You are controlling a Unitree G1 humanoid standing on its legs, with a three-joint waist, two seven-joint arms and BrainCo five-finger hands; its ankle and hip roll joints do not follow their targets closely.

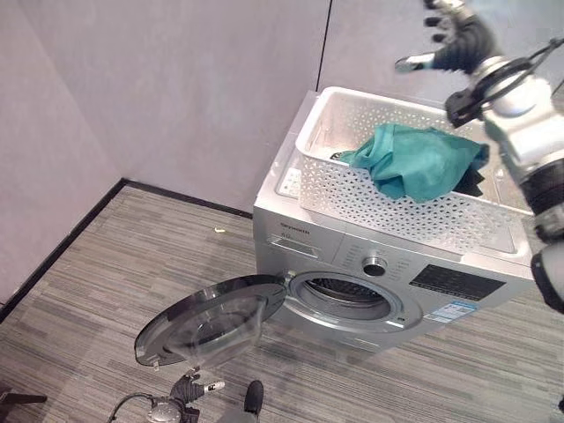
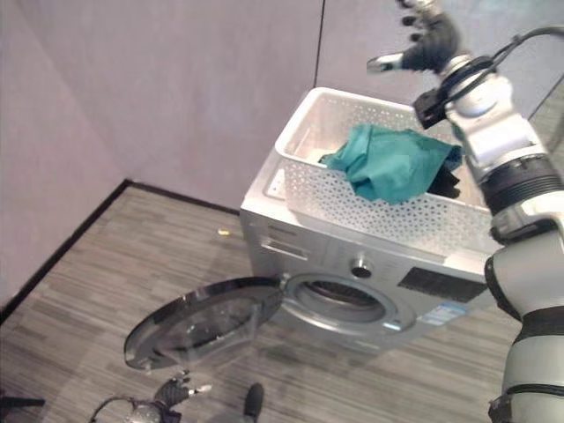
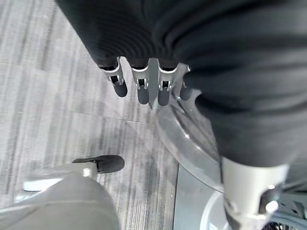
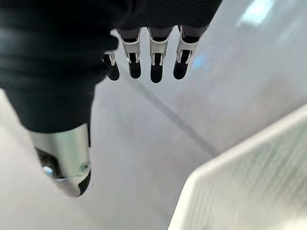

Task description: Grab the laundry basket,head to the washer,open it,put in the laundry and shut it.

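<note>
The washer point(image 1: 388, 282) stands right of centre with its door point(image 1: 211, 322) swung open at lower left; the laundry basket point(image 1: 397, 203) rests on top, holding the teal laundry point(image 1: 414, 159). Step in hand, by judgement: loading. The right hand point(image 1: 454, 40), upper right, hangs above the basket, fingers relaxed, empty; it must descend onto the cloth. The left hand point(image 3: 144, 84), bottom edge, is open, empty. The drum interior is mostly hidden.

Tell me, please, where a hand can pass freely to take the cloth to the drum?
Free: above the teal cloth and at the drum opening, door swung aside. Bare floor lies beside it. Crowded: the washer top, taken by the basket.
</note>
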